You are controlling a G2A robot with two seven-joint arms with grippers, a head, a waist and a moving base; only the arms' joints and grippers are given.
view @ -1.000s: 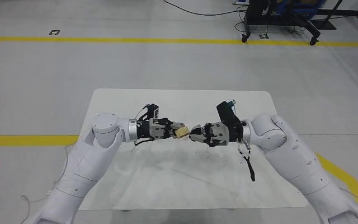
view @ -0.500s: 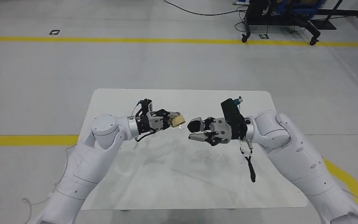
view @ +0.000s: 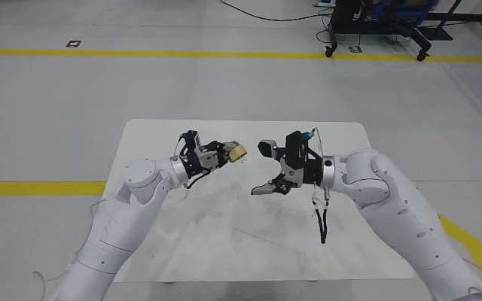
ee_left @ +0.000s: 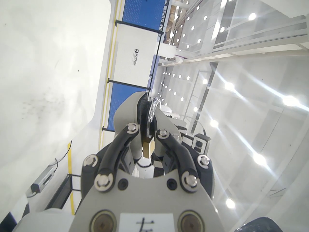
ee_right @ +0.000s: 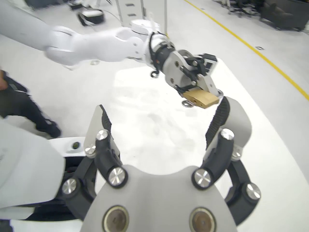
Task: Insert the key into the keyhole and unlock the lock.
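Observation:
My left gripper [view: 226,155] is shut on a brass padlock [view: 238,153] and holds it in the air above the white table [view: 226,248]. Between its fingers in the left wrist view sit the brass body [ee_left: 147,148] and the silvery shackle [ee_left: 153,107]. My right gripper [view: 263,168] stands open a short way from the padlock, with nothing between its fingers. From the right wrist view the padlock [ee_right: 201,98] lies just beyond one fingertip [ee_right: 225,108]. A small silvery ring [ee_right: 188,103] hangs under the lock; I cannot tell whether it is the key.
A black strap [view: 322,222] dangles from the right forearm over the table. The tabletop is bare and faintly smudged. A dark wheeled stand [view: 376,22] is on the floor far behind the table.
My right gripper was shut close against the padlock; it has opened wide and drawn back. The left gripper has carried the padlock toward the table's far side.

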